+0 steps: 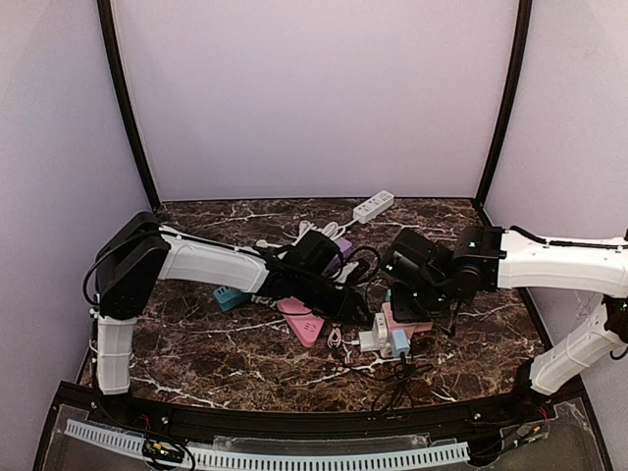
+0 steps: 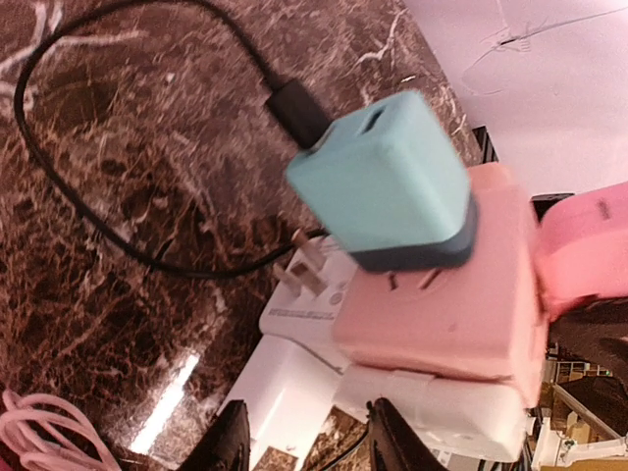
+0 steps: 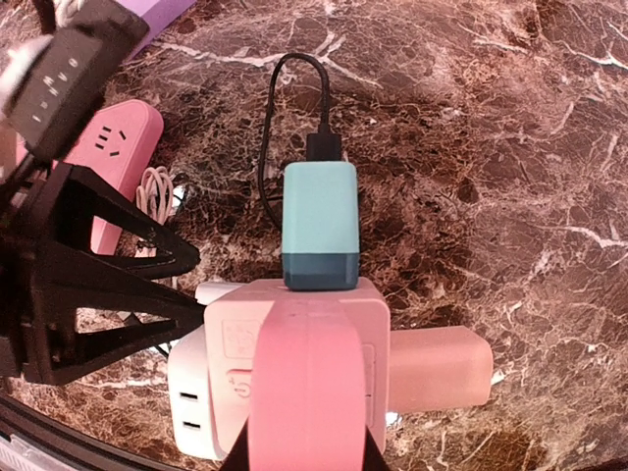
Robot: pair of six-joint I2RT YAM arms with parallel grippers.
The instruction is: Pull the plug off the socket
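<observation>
A teal plug (image 3: 319,224) with a black cable sits plugged into a pink cube socket (image 3: 226,339); both also show in the left wrist view, the plug (image 2: 378,186) and the socket (image 2: 446,314). A white adapter (image 2: 294,383) and a pale pink block (image 3: 437,368) are joined to the cube. My right gripper (image 3: 304,392) has a pink object held between its dark fingers, on top of the cube. My left gripper (image 2: 309,446) is open, its dark fingers (image 3: 147,285) either side of the white adapter's end, clear of the teal plug.
A pink power strip (image 1: 302,319), a teal strip (image 1: 231,297), a purple one (image 1: 341,245) and a white one (image 1: 373,206) lie on the marble table (image 1: 206,368). Black cable loops (image 2: 98,226) run beside the plug. A coiled white cord (image 3: 157,191) lies by the pink strip.
</observation>
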